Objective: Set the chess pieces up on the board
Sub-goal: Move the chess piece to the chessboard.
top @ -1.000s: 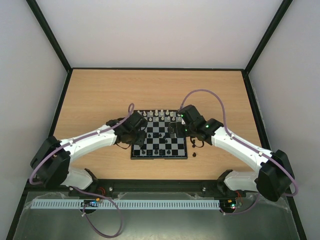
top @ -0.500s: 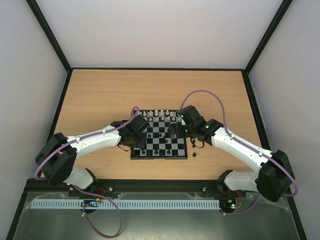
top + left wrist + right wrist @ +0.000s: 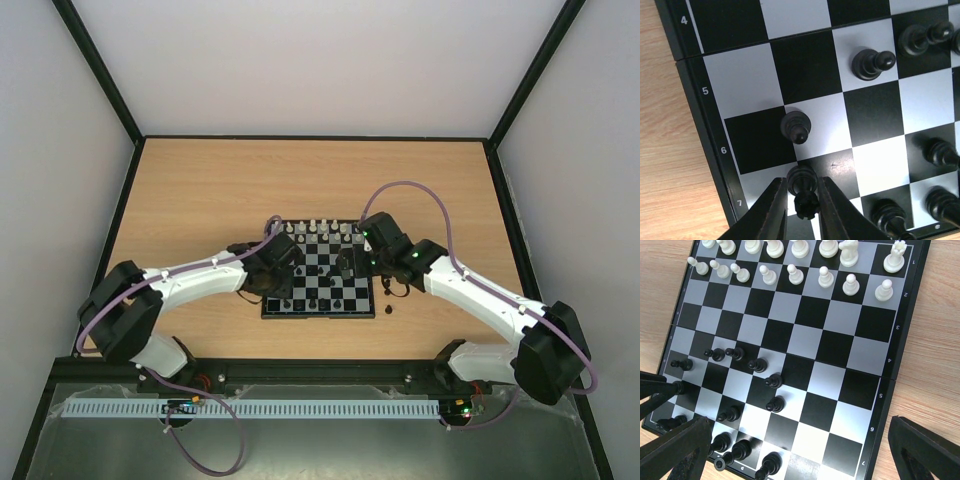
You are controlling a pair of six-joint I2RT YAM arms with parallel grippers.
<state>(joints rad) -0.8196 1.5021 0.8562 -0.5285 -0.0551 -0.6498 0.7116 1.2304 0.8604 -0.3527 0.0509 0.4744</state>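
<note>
The board [image 3: 320,314] lies mid-table between both arms. Cream-white chess pieces [image 3: 795,275] fill its two far rows. Black chess pieces [image 3: 757,365] are scattered over the near half. In the left wrist view my left gripper [image 3: 802,182] is closed round a black piece with a notched top [image 3: 806,204], one finger against each side. That piece stands on the board [image 3: 805,65] by the row marked 7, near its left edge. Another black pawn [image 3: 796,127] stands just beyond it. My right gripper [image 3: 797,432] hovers wide open over the board's right half, holding nothing.
One black piece [image 3: 388,309] sits on the wooden table off the board's near right corner. The left gripper's fingers [image 3: 655,390] reach in at the left edge of the right wrist view. Black-framed walls [image 3: 125,110] enclose the table.
The left arm has slid slightly rightward over the board's left edge and its jaws have narrowed onto the black piece. The right arm has stayed in place.
</note>
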